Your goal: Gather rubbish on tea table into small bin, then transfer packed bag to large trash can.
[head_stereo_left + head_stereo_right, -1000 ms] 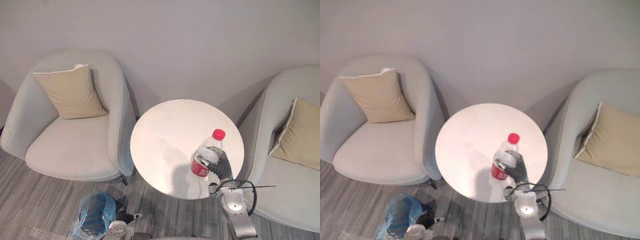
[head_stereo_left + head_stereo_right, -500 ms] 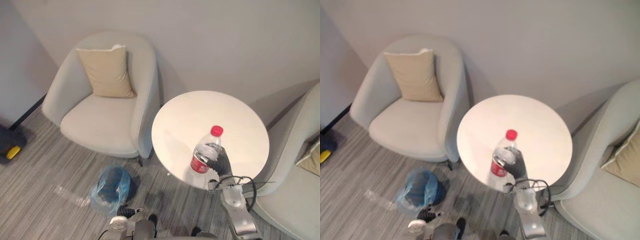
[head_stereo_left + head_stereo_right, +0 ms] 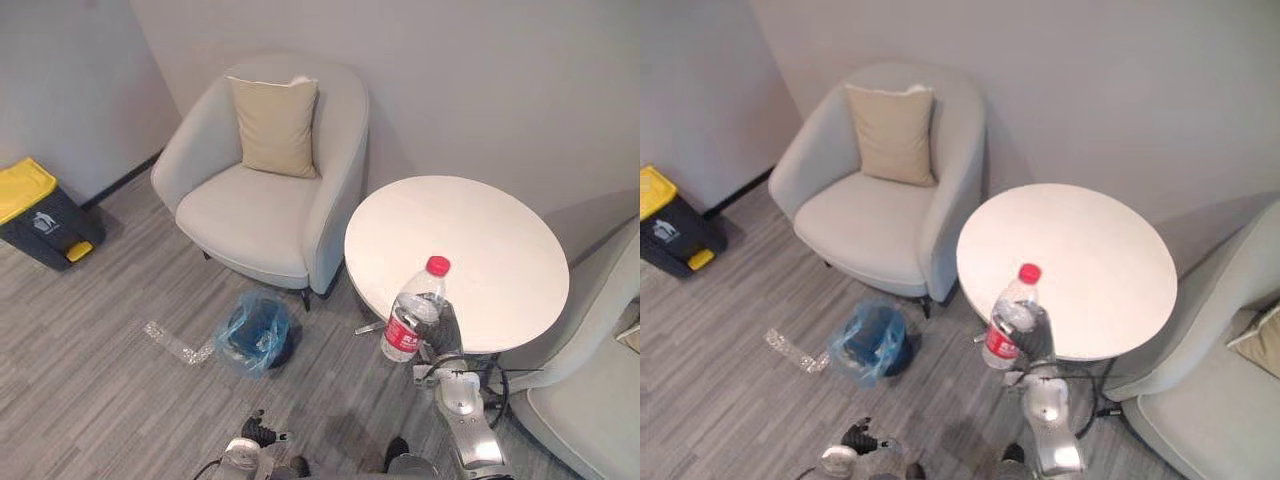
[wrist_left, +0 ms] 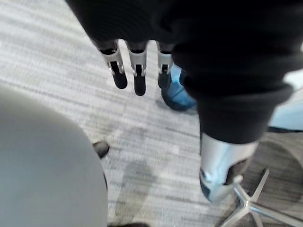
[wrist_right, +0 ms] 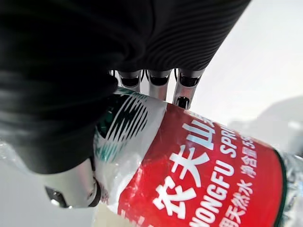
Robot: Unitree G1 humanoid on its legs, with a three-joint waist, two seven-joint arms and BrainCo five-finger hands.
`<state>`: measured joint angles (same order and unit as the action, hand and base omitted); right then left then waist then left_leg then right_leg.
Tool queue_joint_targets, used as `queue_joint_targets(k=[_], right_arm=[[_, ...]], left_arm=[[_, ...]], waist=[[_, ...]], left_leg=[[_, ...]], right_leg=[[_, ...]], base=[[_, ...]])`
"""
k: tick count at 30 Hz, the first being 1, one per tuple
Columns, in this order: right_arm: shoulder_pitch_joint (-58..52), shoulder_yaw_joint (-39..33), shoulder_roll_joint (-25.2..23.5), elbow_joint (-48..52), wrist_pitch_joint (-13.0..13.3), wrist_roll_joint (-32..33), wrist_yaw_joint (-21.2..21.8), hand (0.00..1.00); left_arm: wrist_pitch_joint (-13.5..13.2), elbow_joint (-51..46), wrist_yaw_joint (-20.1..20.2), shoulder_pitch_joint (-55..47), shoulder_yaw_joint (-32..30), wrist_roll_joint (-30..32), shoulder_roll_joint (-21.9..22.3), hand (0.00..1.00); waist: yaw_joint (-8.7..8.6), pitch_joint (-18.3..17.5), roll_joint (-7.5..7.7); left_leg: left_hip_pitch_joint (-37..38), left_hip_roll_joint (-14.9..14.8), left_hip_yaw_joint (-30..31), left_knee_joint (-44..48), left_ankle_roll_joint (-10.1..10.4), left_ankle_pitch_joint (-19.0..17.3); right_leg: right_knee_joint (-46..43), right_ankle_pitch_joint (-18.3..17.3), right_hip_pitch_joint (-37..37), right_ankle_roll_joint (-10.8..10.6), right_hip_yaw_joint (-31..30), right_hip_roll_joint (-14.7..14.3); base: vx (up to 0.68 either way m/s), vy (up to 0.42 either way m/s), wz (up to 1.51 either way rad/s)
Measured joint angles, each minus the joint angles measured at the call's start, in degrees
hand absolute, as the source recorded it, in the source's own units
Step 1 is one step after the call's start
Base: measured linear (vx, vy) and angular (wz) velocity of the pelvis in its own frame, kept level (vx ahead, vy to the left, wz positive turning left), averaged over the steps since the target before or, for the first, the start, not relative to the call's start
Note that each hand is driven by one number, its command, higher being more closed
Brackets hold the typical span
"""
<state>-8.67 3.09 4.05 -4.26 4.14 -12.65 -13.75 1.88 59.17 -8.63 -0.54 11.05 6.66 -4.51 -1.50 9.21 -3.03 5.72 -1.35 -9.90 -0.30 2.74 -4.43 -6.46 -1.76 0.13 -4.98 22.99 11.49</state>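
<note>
The right hand (image 3: 443, 325) grips the bottle (image 3: 410, 308), lifted by the bare table's (image 3: 470, 235) edge; the left hand (image 4: 136, 71) hangs with loose fingers. I think the bottle must yet go into the small bin (image 3: 276, 345), then the bag (image 3: 228, 350) to the trash can (image 3: 40, 215)

The bottle (image 3: 413, 312) wears a red label (image 5: 203, 179) printed in white: a row of large Chinese characters, a line of Latin capitals beneath them, and a smaller line of characters under that, all running slantwise in the right wrist view. Beside the red field the label turns white and carries a dark green striped emblem (image 5: 124, 124). The dark bin (image 3: 58, 238) with the yellow lid (image 3: 22, 188) bears a small white pictogram (image 3: 42, 222) on its front, too small to make out.
</note>
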Motion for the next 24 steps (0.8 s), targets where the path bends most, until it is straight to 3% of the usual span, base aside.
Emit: queue_joint_targets(k=[3,5,7,10,12,13,16,18,20,22,24], right_arm=[[-2.2,-0.3,0.4,-0.4,-0.2,-0.8,0.3,1.00],[-2.2,-0.3,0.8,-0.5,-0.2,-0.9,0.7,1.00],[-2.9,-0.3,0.3,-0.4,-0.2,-0.9,0.7,1.00],[-3.4,-0.6,0.5,-0.4,-0.2,-0.9,1.1,1.00],[-4.5,-0.7,0.4,2.1,-0.3,-0.9,1.2,1.00],[-5.0,-0.5,0.3,4.4,-0.2,-0.9,1.4,1.00],[-4.4,0.3,-0.1,6.3,0.1,-0.8,1.4,1.00],[-3.2,0.4,-1.0,6.2,0.2,-0.8,1.3,1.00],[-2.5,-0.4,-1.7,5.5,0.2,-0.8,1.1,1.00],[-2.7,-0.7,-1.7,4.6,-0.1,-0.8,0.4,1.00],[-2.5,-0.6,-1.8,2.6,-0.1,-0.8,0.0,1.00]], left_arm=[[0.0,0.8,0.0,0.0,-0.6,0.0,0.0,0.00],[-0.1,0.8,-0.1,0.1,-1.7,0.0,0.1,0.00],[0.0,1.2,0.0,-0.1,-2.5,0.0,0.0,0.00],[0.0,1.1,-0.1,0.0,-3.1,0.0,-0.1,0.00],[0.0,0.3,-0.2,0.0,-4.7,-0.1,0.2,0.00],[0.0,-1.2,-0.3,-0.1,-6.4,-0.6,0.8,0.00],[0.0,-3.5,-0.8,-0.1,-8.3,-2.5,0.5,0.00],[0.0,-3.7,-1.4,-0.1,-8.3,-2.9,0.2,0.00],[0.1,-3.4,-1.4,-0.1,-9.1,-3.5,0.7,0.00],[0.2,-3.2,-1.4,-0.1,-9.1,-3.4,0.6,0.00],[0.2,-3.2,-1.3,0.2,-9.0,-3.5,-0.1,0.00]], waist=[[-2.29,0.2,0.68],[-1.04,0.2,0.28],[-2.48,0.3,0.93],[-2.24,0.1,1.55],[-2.18,0.3,1.96],[-1.49,0.5,2.01],[1.05,0.9,2.94],[1.81,1.1,3.43],[1.73,1.4,2.15],[1.80,1.7,2.20],[1.60,1.8,3.60]], left_leg=[[-1.6,1.0,5.9,-0.1,-1.2,0.6],[-1.8,1.0,7.4,-2.8,-0.6,2.9],[-2.3,1.5,11.0,-3.2,-0.6,3.3],[-4.4,1.7,14.3,-0.2,0.0,3.9],[-7.9,2.3,14.7,6.8,-1.1,2.4],[-11.5,1.9,12.4,15.3,-1.2,-0.4],[-16.7,-0.3,3.6,28.1,-1.5,-1.5],[-17.0,-0.6,2.0,28.7,-1.8,-2.1],[-16.9,-1.8,1.1,24.4,-2.5,-4.3],[-15.8,-1.7,1.1,17.3,-1.2,-1.0],[-13.9,0.9,1.1,13.1,-2.2,0.6]], right_leg=[[-5.1,-5.7,-2.8,1.6,-16.5,-4.7],[-7.8,-7.5,-4.4,0.5,-19.6,-6.1],[-9.6,-10.2,-4.2,0.4,-22.1,-7.4],[-10.6,-10.6,-2.8,1.8,-18.6,-6.7],[-9.3,-10.5,-0.1,1.8,-17.5,-5.9],[-8.4,-10.4,1.2,1.9,-15.8,-6.0],[-5.7,-11.3,5.8,3.8,-13.5,-6.4],[-3.4,-11.3,7.3,4.3,-12.7,-6.3],[-3.1,-11.1,7.4,4.4,-11.8,-6.4],[-3.2,-11.4,7.5,3.5,-11.5,-5.8],[-2.1,-11.2,7.5,2.8,-12.9,-4.1]], base=[[-0.07,-0.092,1.00],[0.03,-0.081,0.47],[0.08,-0.093,0.88],[0.10,-0.070,0.91],[0.12,0.012,1.20],[0.08,0.023,0.97],[0.04,-0.022,0.52],[0.04,0.008,0.28],[0.01,0.074,0.25],[0.07,0.142,0.20],[0.12,0.164,0.21]])
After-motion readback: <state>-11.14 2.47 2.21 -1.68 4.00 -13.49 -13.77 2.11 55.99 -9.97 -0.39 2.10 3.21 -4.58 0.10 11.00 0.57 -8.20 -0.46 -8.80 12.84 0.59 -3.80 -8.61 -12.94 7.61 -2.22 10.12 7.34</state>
